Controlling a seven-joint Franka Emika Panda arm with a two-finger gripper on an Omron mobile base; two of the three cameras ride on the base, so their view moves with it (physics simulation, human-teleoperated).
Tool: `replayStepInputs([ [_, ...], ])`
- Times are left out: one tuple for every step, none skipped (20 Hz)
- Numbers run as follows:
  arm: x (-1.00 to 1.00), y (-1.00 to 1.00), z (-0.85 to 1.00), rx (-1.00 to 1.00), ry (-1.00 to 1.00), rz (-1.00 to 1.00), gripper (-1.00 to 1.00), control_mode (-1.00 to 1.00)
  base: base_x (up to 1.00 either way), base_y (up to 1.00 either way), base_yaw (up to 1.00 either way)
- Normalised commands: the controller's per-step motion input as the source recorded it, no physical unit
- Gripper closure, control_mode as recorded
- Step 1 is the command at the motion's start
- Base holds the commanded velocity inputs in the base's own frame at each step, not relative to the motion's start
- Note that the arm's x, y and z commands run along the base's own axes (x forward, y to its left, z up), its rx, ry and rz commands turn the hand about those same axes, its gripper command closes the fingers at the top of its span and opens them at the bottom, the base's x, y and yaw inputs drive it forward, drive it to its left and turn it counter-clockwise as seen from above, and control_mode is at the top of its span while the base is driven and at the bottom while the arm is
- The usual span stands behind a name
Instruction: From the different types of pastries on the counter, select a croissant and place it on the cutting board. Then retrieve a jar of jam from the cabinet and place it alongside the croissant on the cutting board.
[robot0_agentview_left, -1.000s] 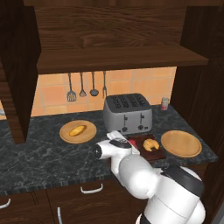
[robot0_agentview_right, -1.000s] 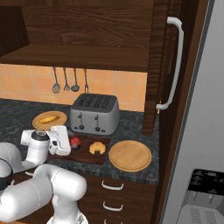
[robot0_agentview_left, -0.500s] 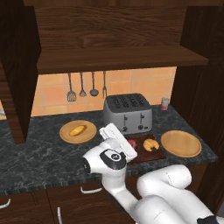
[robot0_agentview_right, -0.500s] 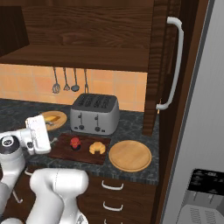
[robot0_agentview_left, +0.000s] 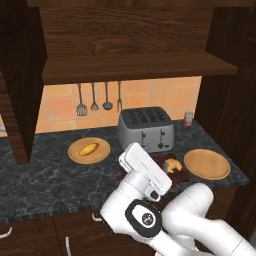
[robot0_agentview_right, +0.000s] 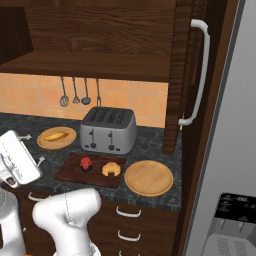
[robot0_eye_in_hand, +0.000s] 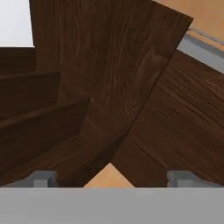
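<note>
croissant and jam on the board, arm pulled back

we see the cutting board (robot0_agentview_right: 75, 170) on the counter (robot0_agentview_right: 150, 142) in front of the toaster (robot0_agentview_right: 109, 130). the croissant (robot0_agentview_right: 111, 169) lies on it, and the jar of jam (robot0_agentview_right: 86, 163) stands just beside it, to its left in the right base view. a round plate (robot0_agentview_right: 148, 177) sits right of the board; another plate (robot0_agentview_right: 56, 138) to the left holds the oval bun (robot0_agentview_right: 55, 135). our gripper (robot0_eye_in_hand: 111, 179) points up at the cabinet (robot0_eye_in_hand: 109, 87); its fingertips (robot0_eye_in_hand: 43, 178) stand wide apart and grasp nothing.
</note>
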Motion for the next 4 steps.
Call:
replayStepInputs([
  [-1.0,0.29,0.81,0.0,-0.7,0.0,-1.0,-1.0,0.0,0.0,0.0],
  [-1.0,0.3,0.8,0.0,-0.7,0.0,-1.0,-1.0,0.0,0.0,0.0],
  [-1.0,0.32,0.76,0.0,-0.7,0.0,-1.0,-1.0,0.0,0.0,0.0],
  [-1.0,0.34,0.74,0.0,-0.68,0.0,-1.0,-1.0,0.0,0.0,0.0],
])
